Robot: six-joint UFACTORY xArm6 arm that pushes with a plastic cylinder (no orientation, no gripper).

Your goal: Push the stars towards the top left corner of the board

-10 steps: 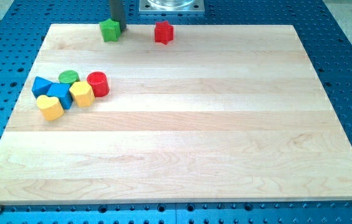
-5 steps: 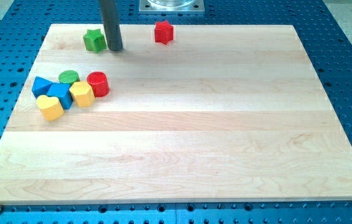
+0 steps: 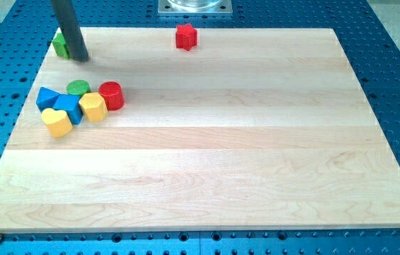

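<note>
The green star [image 3: 59,44] sits at the top left corner of the wooden board [image 3: 207,142], partly hidden behind my rod. My tip [image 3: 80,59] rests on the board just right of and below the green star, touching or nearly touching it. The red star [image 3: 185,36] stands near the board's top edge, a little left of the middle, far to the right of my tip.
A cluster lies at the board's left: a green cylinder [image 3: 78,88], a red cylinder [image 3: 111,95], a yellow hexagonal block [image 3: 93,107], a yellow heart [image 3: 57,122] and two blue blocks [image 3: 46,97] [image 3: 69,108]. A metal mount [image 3: 194,6] sits above the top edge.
My tip has moved left along the top edge, pushing the green star from near the top middle-left to the top left corner. The red star and cluster have not moved.
</note>
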